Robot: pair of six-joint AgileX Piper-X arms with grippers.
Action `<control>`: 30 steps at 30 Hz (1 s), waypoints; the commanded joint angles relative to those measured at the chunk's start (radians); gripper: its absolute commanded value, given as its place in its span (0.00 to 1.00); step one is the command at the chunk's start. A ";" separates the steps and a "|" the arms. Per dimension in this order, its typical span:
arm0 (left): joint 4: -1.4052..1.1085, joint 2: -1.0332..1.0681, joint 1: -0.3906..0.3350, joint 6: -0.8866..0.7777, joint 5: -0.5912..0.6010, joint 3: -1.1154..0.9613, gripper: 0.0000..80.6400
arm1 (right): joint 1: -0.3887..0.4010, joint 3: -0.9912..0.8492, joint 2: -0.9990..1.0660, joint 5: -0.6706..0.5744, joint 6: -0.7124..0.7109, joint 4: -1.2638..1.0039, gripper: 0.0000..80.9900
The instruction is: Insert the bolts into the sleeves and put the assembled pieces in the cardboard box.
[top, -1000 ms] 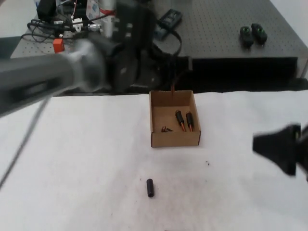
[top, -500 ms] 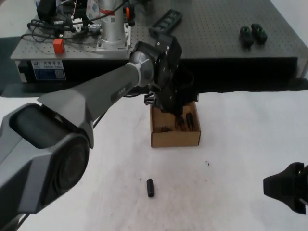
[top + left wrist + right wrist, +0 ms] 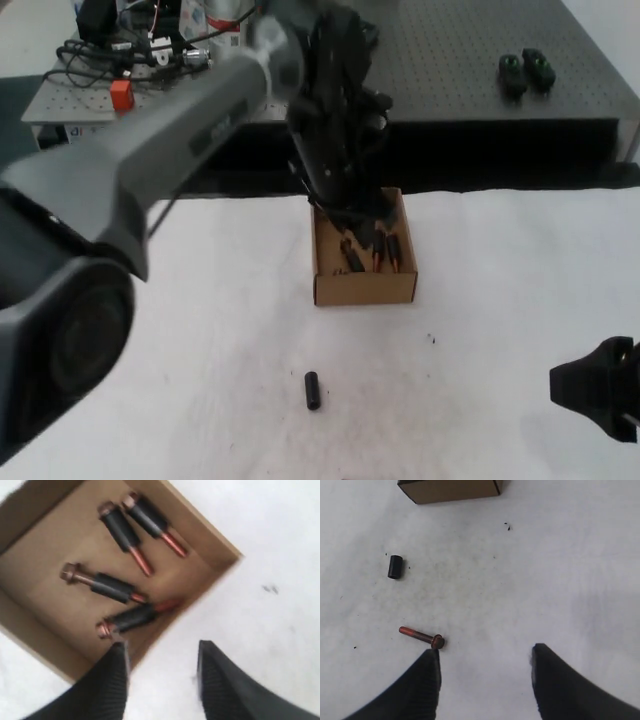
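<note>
The brown cardboard box [image 3: 200, 530] sits open-topped on the white desk [image 3: 570, 555]. Four assembled pieces [image 3: 111, 586] lie flat on its floor, each a black sleeve with a copper-coloured bolt through it. Two lie side by side near one wall. The other two lie closer to my left hand [image 3: 161, 652], which hangs above the box's rim. Its two dark, ribbed fingers are spread apart with nothing between them.

On the near side of the box, well apart from it, a short black cylindrical sleeve [image 3: 395, 566] lies alone on the desk. A loose copper-coloured bolt [image 3: 421, 636] with a flanged head lies nearer the right hand [image 3: 485, 652]. That bolt lies on its side, its head just beside one fingertip in the right wrist view. The right hand's fingers are also spread wide, holding nothing, with bare desk showing between them.

The print on the left arm's grey link [image 3: 210, 125] is too blurred for me to read.

The desk cover looks matte and slightly mottled, with a few dark specks. There is open surface all round the sleeve and bolt.
</note>
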 commanded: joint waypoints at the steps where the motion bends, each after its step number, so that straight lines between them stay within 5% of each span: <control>1: 0.150 -0.036 -0.030 0.198 0.134 -0.006 0.28 | 0.000 0.001 -0.006 0.001 -0.008 -0.020 0.50; 8: 0.321 -0.056 -0.124 0.337 0.188 0.045 0.01 | 0.000 0.001 -0.006 0.001 -0.033 -0.035 0.50; 13: 0.235 -0.158 -0.170 0.304 0.194 0.319 0.01 | 0.000 0.001 -0.006 0.001 -0.052 -0.035 0.50; 20: -0.273 -0.499 -0.182 0.193 0.122 0.865 0.01 | 0.000 0.001 -0.006 0.001 -0.072 -0.035 0.50; 25: -0.430 -0.582 -0.182 0.223 0.132 0.992 0.00 | 0.000 0.001 -0.006 0.001 -0.072 -0.035 0.50; 28: -0.427 -0.557 -0.184 0.274 0.140 0.990 0.12 | 0.000 0.001 -0.006 0.001 -0.072 -0.035 0.50; 30: -0.438 -0.533 -0.186 0.310 0.134 0.988 0.30 | 0.000 0.001 -0.006 0.001 -0.067 -0.035 0.50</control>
